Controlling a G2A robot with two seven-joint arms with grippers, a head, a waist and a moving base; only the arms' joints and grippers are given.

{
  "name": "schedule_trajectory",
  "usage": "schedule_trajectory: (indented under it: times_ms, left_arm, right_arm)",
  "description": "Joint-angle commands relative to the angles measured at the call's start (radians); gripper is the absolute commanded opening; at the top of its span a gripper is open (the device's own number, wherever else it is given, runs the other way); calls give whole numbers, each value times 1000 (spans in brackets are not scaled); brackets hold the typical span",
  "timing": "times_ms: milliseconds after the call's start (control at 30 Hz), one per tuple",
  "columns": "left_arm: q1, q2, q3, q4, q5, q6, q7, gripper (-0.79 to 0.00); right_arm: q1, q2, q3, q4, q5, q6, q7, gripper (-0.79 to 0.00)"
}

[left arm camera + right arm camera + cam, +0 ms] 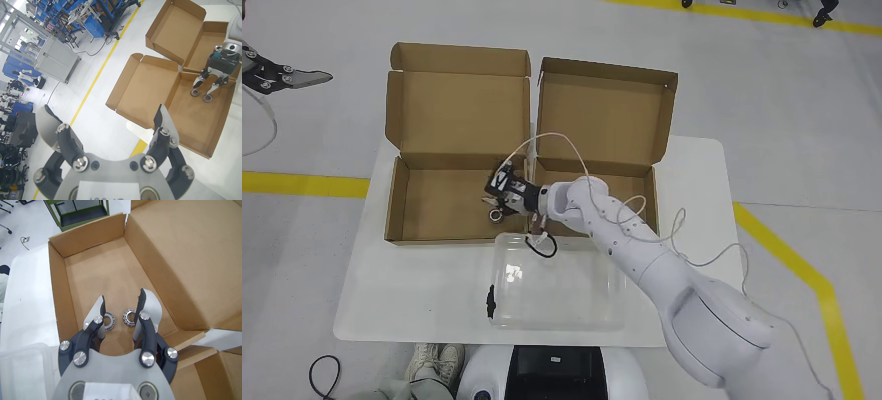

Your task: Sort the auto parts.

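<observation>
Right claw: The right claw (122, 298) is held spread open over the left box, and nothing is pinched in it.
Rings: Two metal rings are seen lying on the box floor right under this claw. The first ring (109, 321) is partly hidden behind one finger. The second ring (129, 317) is seen just inside the other finger. The rings lie close together but are kept apart by a small gap. The fingertips do not touch them.
Left box: The left box (94, 275) is spread out below and ahead of the right claw, with its lid folded back. The brown floor past the rings is bare.
Right box: The right box (602, 115) is set just beside the left box, on the side of the claw's own arm. Its lid is open too.
Tray: A clear tray (562, 290) is placed behind the right claw, touching the near wall of the left box.
Black part: A small black part (489, 300) is seen lying at the tray's outer edge, behind the right claw.
Table: Boxes and tray are carried by a white table (692, 200).
Left claw: The left claw (103, 109) is held wide open, with nothing between its fingers. It is held out past the table's edge, over the floor. Both boxes and the right claw are seen ahead of it.
</observation>
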Motion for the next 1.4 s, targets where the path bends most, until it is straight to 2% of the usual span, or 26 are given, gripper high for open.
schedule_trajectory:
  times_ms: [0, 233, 467, 933, 1100, 1167, 1367]
  left_arm:
    - [0, 0, 0, 0, 0, 0, 0, 0]
    - [0, 0, 0, 0, 0, 0, 0, 0]
    - [0, 0, 0, 0, 0, 0, 0, 0]
    - [0, 0, 0, 0, 0, 0, 0, 0]
    - [0, 0, 0, 0, 0, 0, 0, 0]
    - [0, 0, 0, 0, 0, 0, 0, 0]
    - [0, 0, 0, 0, 0, 0, 0, 0]
  right_arm:
    - [0, 4, 4, -20, -13, -14, -18, -462]
    - [-26, 44, 44, -141, -72, -47, -78, -462]
    - [-123, 125, 147, -321, -132, -42, -84, -459]
    - [-472, 299, 495, -798, -216, -110, 54, -422]
    - [-608, 342, 626, -939, -224, -124, 72, -394]
    - [-659, 355, 669, -988, -225, -122, 77, -351]
    - [-784, 382, 772, -1106, -236, -89, 81, -299]
